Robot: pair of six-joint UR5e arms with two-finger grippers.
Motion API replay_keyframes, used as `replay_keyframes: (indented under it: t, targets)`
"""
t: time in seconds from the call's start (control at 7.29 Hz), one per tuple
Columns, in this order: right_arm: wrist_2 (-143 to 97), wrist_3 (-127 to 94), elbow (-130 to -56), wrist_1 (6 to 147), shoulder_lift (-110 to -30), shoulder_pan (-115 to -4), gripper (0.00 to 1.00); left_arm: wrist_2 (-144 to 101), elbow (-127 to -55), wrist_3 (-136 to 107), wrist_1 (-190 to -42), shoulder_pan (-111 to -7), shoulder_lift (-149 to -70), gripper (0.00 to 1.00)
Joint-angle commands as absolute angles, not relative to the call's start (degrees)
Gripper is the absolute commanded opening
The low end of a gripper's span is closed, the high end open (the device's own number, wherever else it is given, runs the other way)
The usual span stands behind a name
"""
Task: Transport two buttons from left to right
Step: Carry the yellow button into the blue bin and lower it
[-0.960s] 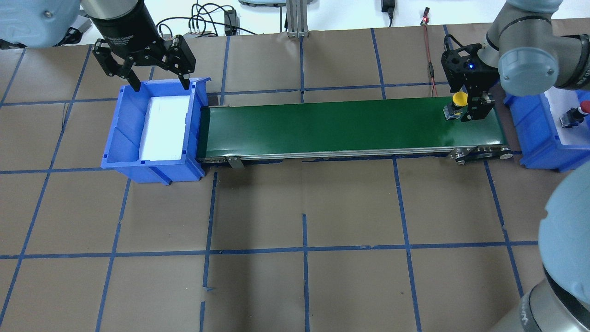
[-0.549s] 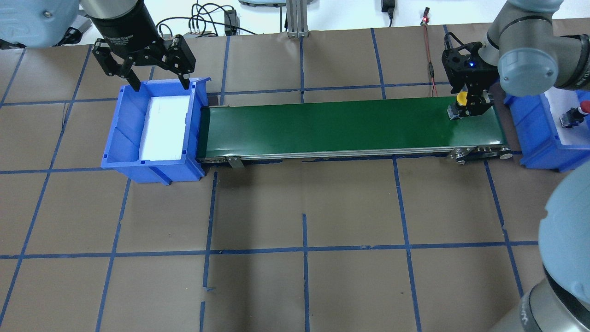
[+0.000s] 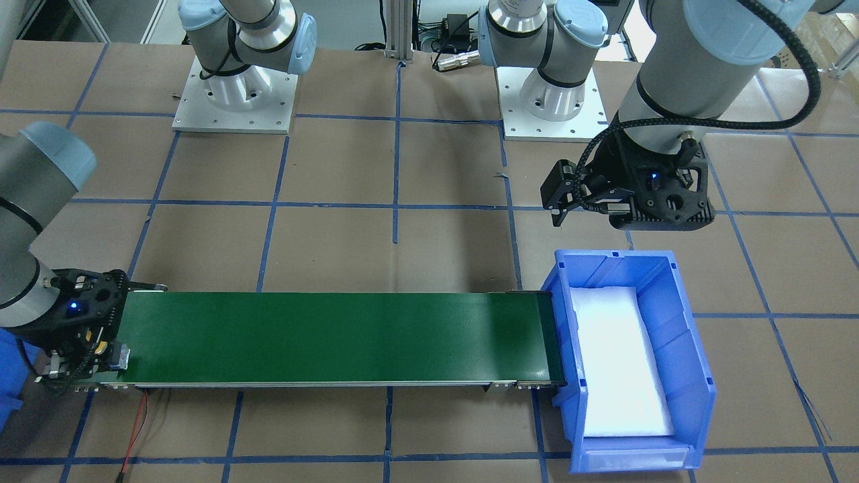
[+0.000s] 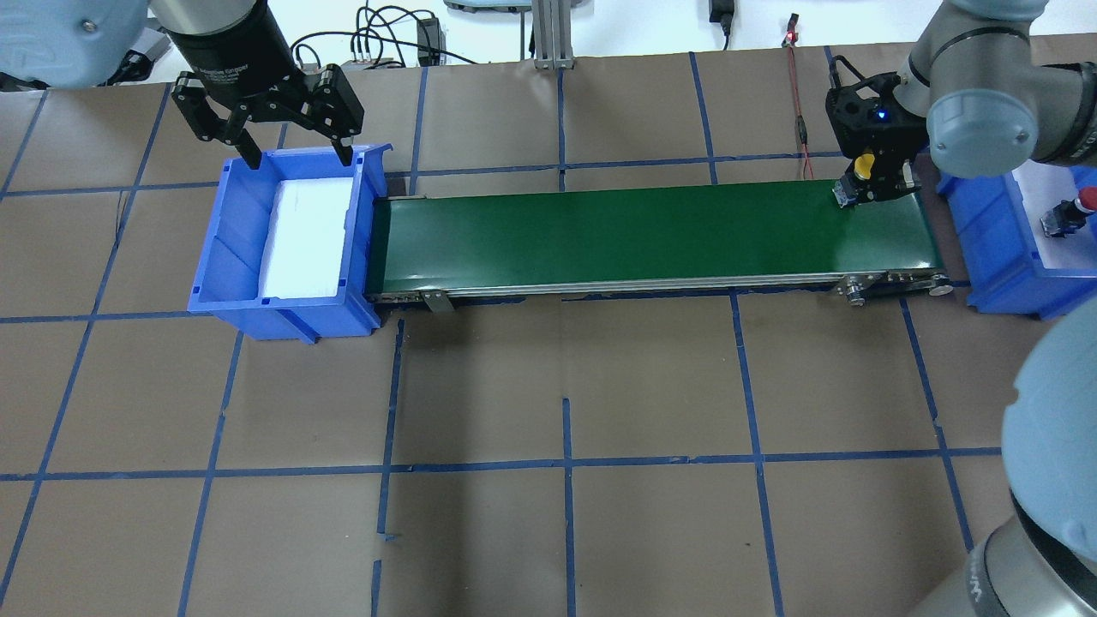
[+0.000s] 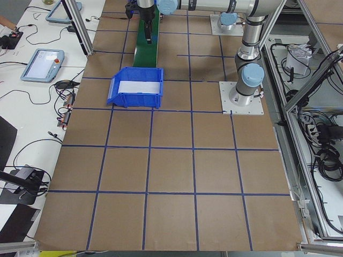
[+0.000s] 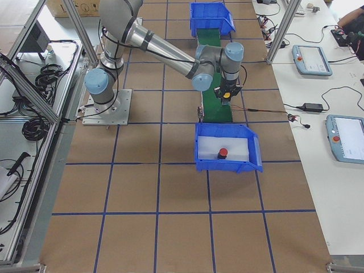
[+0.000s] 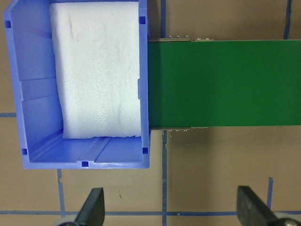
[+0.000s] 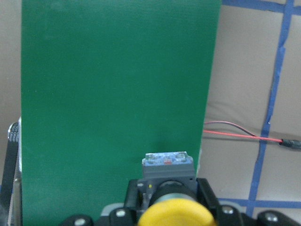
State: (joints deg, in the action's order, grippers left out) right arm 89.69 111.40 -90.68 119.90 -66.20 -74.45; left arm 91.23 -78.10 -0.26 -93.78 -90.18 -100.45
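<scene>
My right hand is closed on the yellow button, with a finger on each side of its grey body just under the round cap. I hold it over the right end of the green belt, close to the belt's far edge. The cap points back toward my wrist and the small blue-topped base points out along the belt. I cannot tell whether the base touches the belt or hangs just clear of it.

The red button is in the blue bin that stands just past the belt's right end, resting on the white pad inside. It is well apart from my right hand.

My left hand is open, its two fingers spread wide with nothing between them. It hangs in the air by the second blue bin, which butts against the belt's left end. From my wrist the fingertips show over the brown desk beside that bin's rim. A white foam sheet lines the bin's floor.

A thin red wire lies on the desk beside the belt's right end, on the far side
</scene>
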Motion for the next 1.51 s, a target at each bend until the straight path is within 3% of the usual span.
replay_keyframes:
  t: [0.0,0.27,0.55,1.37]
  targets:
    - [89.7,111.7,-85.8,116.9,-70.0,-68.9,0.09,91.2,-78.1,-0.3,-93.8,-90.2,-100.5,1.0]
    - [90.5,115.8,-84.1,117.9,-69.0,-59.1,0.09,91.2,-78.0,-0.3,-93.8,-90.2,-100.5,1.0]
    - [90.0,118.5,-85.1,122.5,-63.1,-54.4,0.09,91.2,-78.0,-0.3,-93.8,-90.2,-100.5,1.0]
    - [89.6,120.4,-87.3,123.0,-59.1,-54.8,0.1,91.2,-78.0,-0.3,-93.7,-90.2,-100.5,1.0]
